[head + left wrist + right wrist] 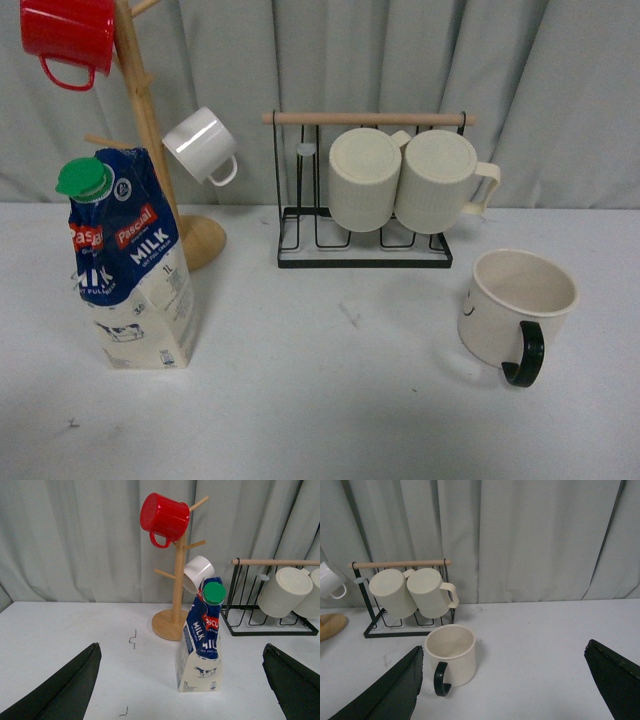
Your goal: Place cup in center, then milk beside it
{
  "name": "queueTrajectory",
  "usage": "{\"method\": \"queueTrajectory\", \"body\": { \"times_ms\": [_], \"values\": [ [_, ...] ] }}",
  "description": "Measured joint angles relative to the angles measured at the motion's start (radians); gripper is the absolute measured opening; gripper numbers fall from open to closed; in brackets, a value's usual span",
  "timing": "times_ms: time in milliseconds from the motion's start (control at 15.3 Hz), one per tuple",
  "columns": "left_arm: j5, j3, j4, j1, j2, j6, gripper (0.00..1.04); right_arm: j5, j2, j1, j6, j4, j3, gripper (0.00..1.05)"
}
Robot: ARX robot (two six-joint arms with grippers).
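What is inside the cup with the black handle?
Only bare cream inner wall shows inside the cup; nothing pokes up. Its near rim hides much of the floor in both views, so that cannot be checked.

Cup upright right — milk standing left.

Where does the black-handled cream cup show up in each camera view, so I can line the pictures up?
Front view: the cup stands at right, handle toward the camera, nearer than the wire rack.
Left wrist view: not in it; only the wire rack shows.
Right wrist view: the cup stands just in front of the wire rack.
Shared landmark: the wire rack with its wooden bar, seen in all three.
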Motion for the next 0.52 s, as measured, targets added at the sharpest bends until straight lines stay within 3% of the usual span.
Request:
{"method": "queueTrajectory", "body": {
  "times_ms": [523],
  "values": [
    [0.0, 0.0, 0.0, 0.0, 0.0, 0.0, 0.98, 0.0, 0.0, 0.0, 0.0, 0.0, 0.0, 0.98]
  ]
}}
